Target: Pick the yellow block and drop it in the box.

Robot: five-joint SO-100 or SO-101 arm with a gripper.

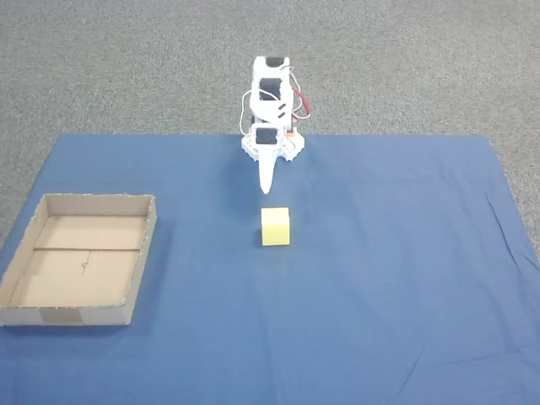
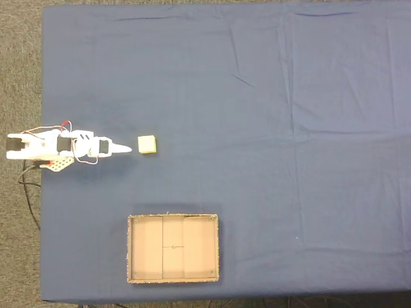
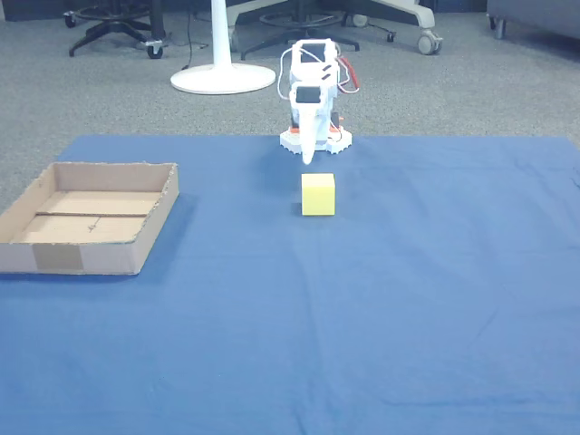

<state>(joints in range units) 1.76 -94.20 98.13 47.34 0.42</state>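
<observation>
The yellow block rests on the blue cloth, just in front of the folded white arm. My gripper points down toward the cloth, a short gap short of the block, its fingers partly open and holding nothing. The box, a shallow brown cardboard tray with a tape patch on its near wall, lies at the left in a fixed view and in the other view, well away from block and gripper. Its floor is bare.
The blue cloth covers the work area, with grey carpet around it. A white stand base and chair wheels stand on the carpet behind the arm. Cables trail off the arm's base.
</observation>
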